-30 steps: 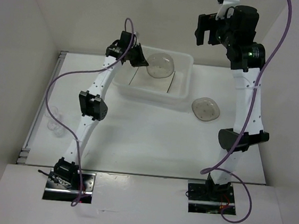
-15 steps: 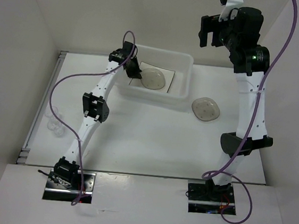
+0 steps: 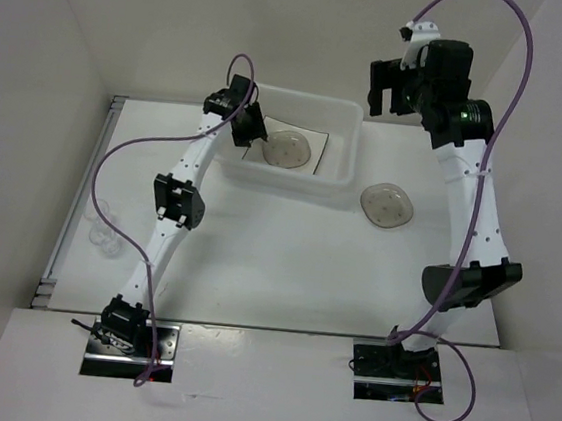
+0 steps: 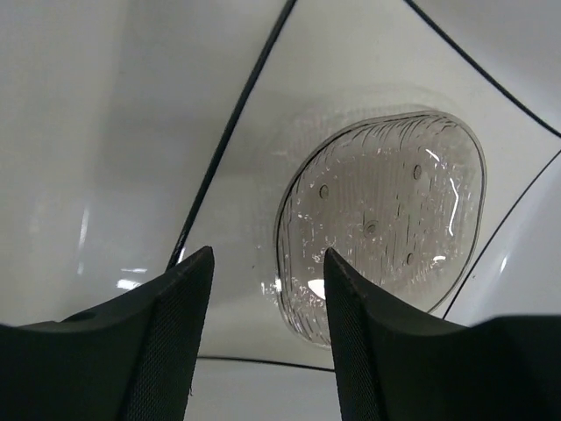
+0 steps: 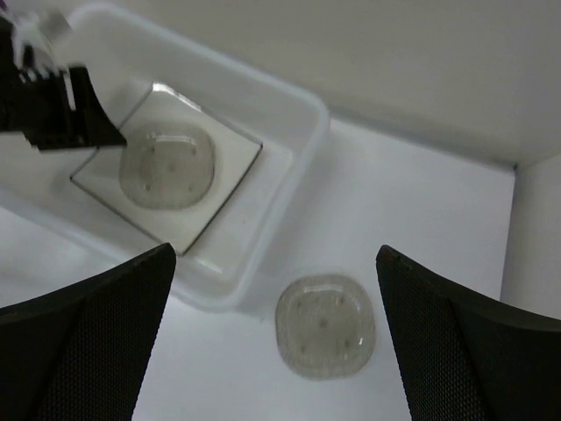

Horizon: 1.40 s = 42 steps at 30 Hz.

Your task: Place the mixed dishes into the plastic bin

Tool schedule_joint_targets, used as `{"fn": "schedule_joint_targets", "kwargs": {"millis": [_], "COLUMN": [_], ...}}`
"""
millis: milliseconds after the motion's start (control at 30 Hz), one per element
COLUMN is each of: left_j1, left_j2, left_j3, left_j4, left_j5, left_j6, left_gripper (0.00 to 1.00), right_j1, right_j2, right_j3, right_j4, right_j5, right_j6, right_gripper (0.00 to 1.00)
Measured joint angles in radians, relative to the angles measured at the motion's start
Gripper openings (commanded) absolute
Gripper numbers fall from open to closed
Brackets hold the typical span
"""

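Note:
The plastic bin (image 3: 344,108) stands at the back of the table, with the square white plate (image 3: 316,150) flat on its floor. One greyish translucent dish (image 3: 287,151) lies on that plate. My left gripper (image 3: 253,132) hangs inside the bin at the dish's left edge, open; in the left wrist view the dish (image 4: 381,210) rests free on the plate (image 4: 351,53), just past the right fingertip (image 4: 331,263). A second dish (image 3: 387,204) sits on the table right of the bin. My right gripper (image 3: 393,86) is held high above it, open and empty. Two tiny clear cups (image 3: 104,228) stand far left.
White walls close in the table at the back and both sides. The right wrist view looks down on the bin (image 5: 308,123), the dish on the plate (image 5: 166,168), the loose dish (image 5: 326,326) and my left gripper (image 5: 61,110). A metal rail (image 3: 54,267) runs along the left edge.
My left gripper came down into the bin with the dish, set it on the plate and opened, letting it go. The right arm shifted slightly lower and left, still open.

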State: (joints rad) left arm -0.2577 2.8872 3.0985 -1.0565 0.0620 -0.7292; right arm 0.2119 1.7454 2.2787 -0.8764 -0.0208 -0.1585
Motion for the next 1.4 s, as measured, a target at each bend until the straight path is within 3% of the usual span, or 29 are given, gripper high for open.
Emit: {"fn": "schedule_joint_targets", "kwargs": {"millis": [100, 267, 433, 633, 800, 967, 1100, 1233, 1400], "left_j1": [-0.008, -0.023, -0.037, -0.094, -0.132, -0.157, -0.148, -0.106, -0.087], "left_j2": [-0.047, -0.232, -0.486, -0.673, -0.789, -0.949, -1.178, -1.343, -1.382], "left_j3": [0.0, -0.001, -0.06, -0.174, -0.495, -0.962, -1.317, -1.415, -1.432], "left_j4": [-0.034, -0.135, -0.184, -0.201, -0.201, -0.141, -0.031, 0.018, 0.056], "left_j5": [-0.103, -0.303, -0.435, -0.541, -0.637, -0.714, -0.689, -0.681, -0.685], "left_j6": [0.021, 0.024, 0.023, 0.023, 0.002, -0.01, -0.006, -0.006, -0.005], "left_gripper": [0.61, 0.63, 0.63, 0.63, 0.63, 0.63, 0.63, 0.63, 0.63], "right_j1": [-0.043, -0.225, -0.385, -0.406, -0.405, -0.407, -0.409, -0.414, -0.416], "right_j2": [-0.1, -0.203, -0.172, -0.053, 0.014, 0.046, 0.079, 0.127, 0.156], "right_j3": [-0.232, -0.537, -0.757, -0.893, -0.923, -0.924, -0.924, -0.927, -0.94], "right_j4": [0.025, 0.07, 0.158, 0.229, 0.271, 0.304, 0.324, 0.338, 0.351], "right_j5": [-0.033, -0.128, -0.271, -0.322, -0.281, -0.248, -0.231, -0.219, -0.216], "right_j6": [0.045, 0.076, 0.073, 0.031, 0.026, 0.032, 0.039, 0.05, 0.064], "right_gripper": [1.0, 1.0, 1.0, 1.0, 1.0, 1.0, 1.0, 1.0, 0.99]}}
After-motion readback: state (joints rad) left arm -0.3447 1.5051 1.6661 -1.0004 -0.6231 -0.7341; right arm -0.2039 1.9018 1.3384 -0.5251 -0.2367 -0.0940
